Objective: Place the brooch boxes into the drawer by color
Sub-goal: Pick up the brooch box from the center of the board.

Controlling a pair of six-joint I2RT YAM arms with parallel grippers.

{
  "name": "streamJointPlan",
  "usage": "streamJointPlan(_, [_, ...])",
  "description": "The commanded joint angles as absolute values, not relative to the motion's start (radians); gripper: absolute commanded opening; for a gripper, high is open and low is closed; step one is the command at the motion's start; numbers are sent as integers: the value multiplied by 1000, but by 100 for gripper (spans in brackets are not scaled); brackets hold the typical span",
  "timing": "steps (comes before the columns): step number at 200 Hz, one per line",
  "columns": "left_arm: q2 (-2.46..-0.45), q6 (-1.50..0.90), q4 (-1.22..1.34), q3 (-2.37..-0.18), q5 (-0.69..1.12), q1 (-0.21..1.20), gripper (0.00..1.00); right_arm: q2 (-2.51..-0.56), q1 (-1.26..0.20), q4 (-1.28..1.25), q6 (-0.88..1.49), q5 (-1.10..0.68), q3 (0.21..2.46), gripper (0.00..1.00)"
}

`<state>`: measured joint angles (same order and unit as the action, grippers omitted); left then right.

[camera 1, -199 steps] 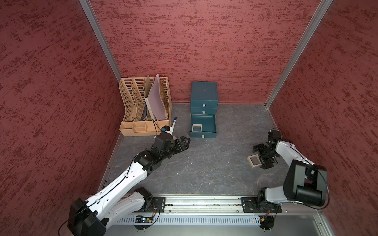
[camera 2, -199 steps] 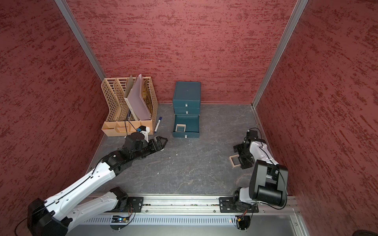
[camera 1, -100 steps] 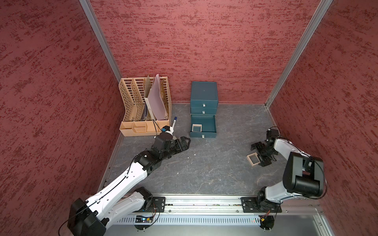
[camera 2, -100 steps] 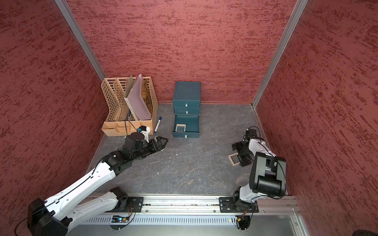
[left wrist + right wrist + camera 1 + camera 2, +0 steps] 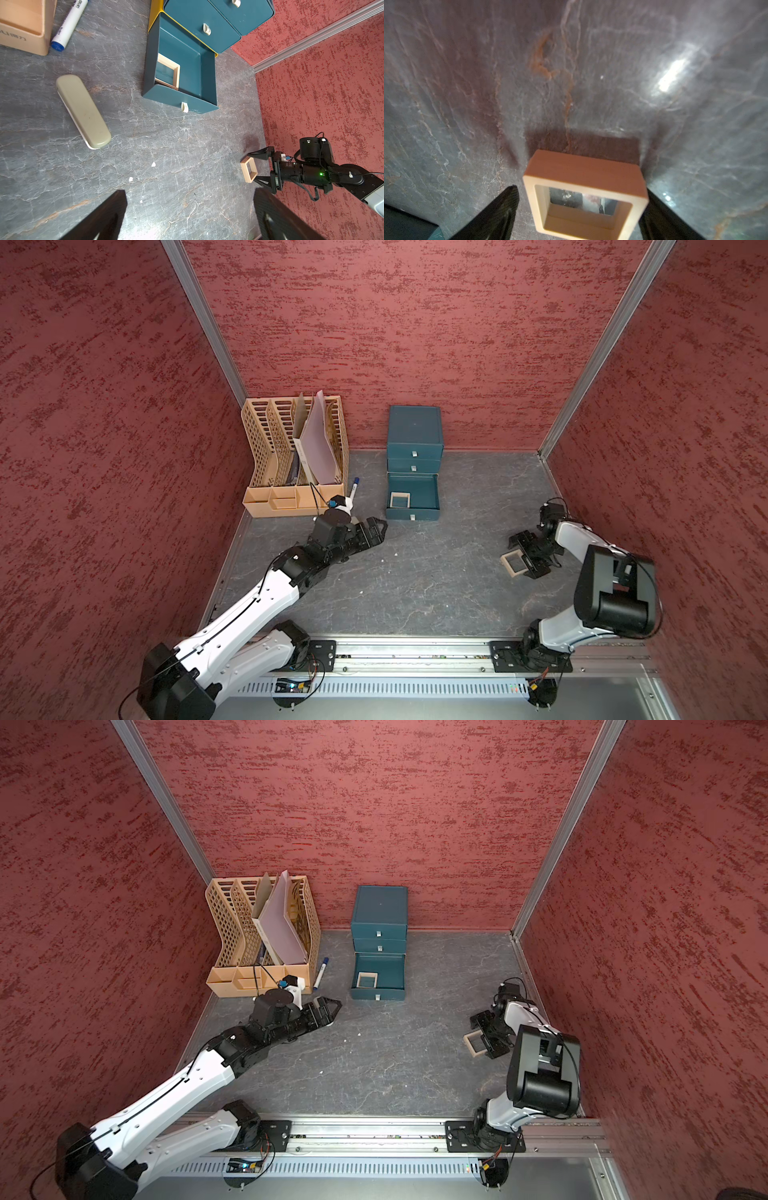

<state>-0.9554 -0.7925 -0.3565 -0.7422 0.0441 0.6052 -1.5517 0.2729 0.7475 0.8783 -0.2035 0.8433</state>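
Note:
One tan brooch box (image 5: 514, 563) (image 5: 475, 1043) lies flat on the grey floor at the right. My right gripper (image 5: 520, 556) (image 5: 482, 1036) (image 5: 581, 189) is low and straddles it. In the right wrist view one finger touches the box (image 5: 583, 172) and a small gap shows at the other. A second tan brooch box (image 5: 399, 499) (image 5: 167, 71) lies in the open bottom drawer (image 5: 412, 514) (image 5: 180, 99) of the teal cabinet (image 5: 414, 429). My left gripper (image 5: 380, 529) (image 5: 191, 205) hangs open over bare floor, left of the drawer, holding nothing.
A beige-grey oblong block (image 5: 83, 111) lies by the left gripper. A blue-capped marker (image 5: 353, 488) lies beside the tan file organiser (image 5: 291, 456) at the back left. Red walls close in both sides and the back. The cabinet's two upper drawers are shut.
The right gripper has settled further round the tan box, its jaws have narrowed a little, and the right arm's elbow has shifted. The left arm has not moved.

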Motion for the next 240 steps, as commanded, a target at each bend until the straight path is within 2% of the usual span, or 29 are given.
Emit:
streamJointPlan(1, [-957, -784, -342, -752, 45, 606, 100, -1572, 273, 742, 857, -200, 845, 90])
streamJointPlan(43, [-954, -784, -349, -753, 43, 607, 100, -1579, 253, 740, 860, -197, 845, 88])
streamJointPlan(83, [-950, -785, -350, -752, 41, 607, 100, -1578, 242, 755, 859, -169, 855, 80])
streamJointPlan(113, [-946, -786, -353, -746, 41, 608, 100, -1577, 231, 762, 862, -160, 865, 78])
streamJointPlan(181, [-948, -787, -353, -747, 43, 607, 100, -1536, 203, 778, 871, -127, 872, 65])
streamJointPlan(240, [-966, -791, -354, -747, 49, 606, 100, -1461, 91, 837, 808, -44, 965, 59])
